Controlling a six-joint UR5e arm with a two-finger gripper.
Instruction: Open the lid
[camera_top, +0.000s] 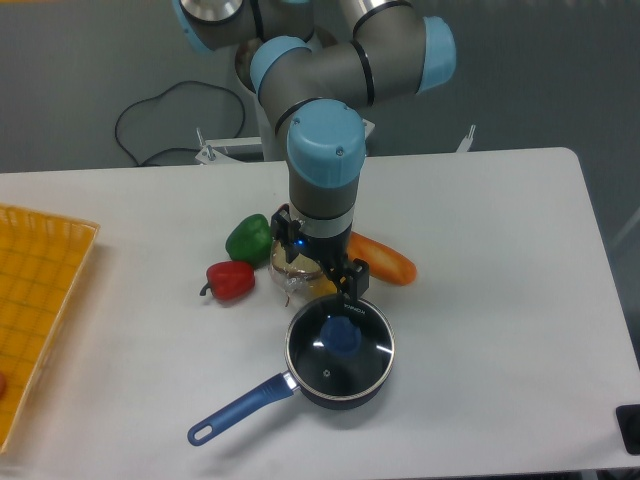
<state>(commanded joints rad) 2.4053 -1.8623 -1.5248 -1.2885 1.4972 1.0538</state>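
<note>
My pincer hangs just above the lid, right over its far rim, wrist pointing straight down. From this camera the fingers are mostly hidden under my own wrist, so I cannot tell whether they stand apart or together; nothing looks clamped yet.

The lid sits flat on the dark blue saucepan near the front of the white counter, the pan's long handle running toward the front left. Metal rim all round, clear glass in the middle, blue knob dead centre.

How will it handle? Glass, so I judge it rigid, with a fair bit of weight for its size, and unforgiving if it drops or knocks the pan's edge. The glass dome and polished rim look slick, poor places to pinch. The knob is the place: raised, small enough to fit between my fingers, and over the middle, so the lid should hang level. I'd close on it squarely from both sides, firm, and lift straight up.

Behind me: a green pepper, a red pepper, a carrot and a glass jar. A yellow tray sits at the left edge.
</note>
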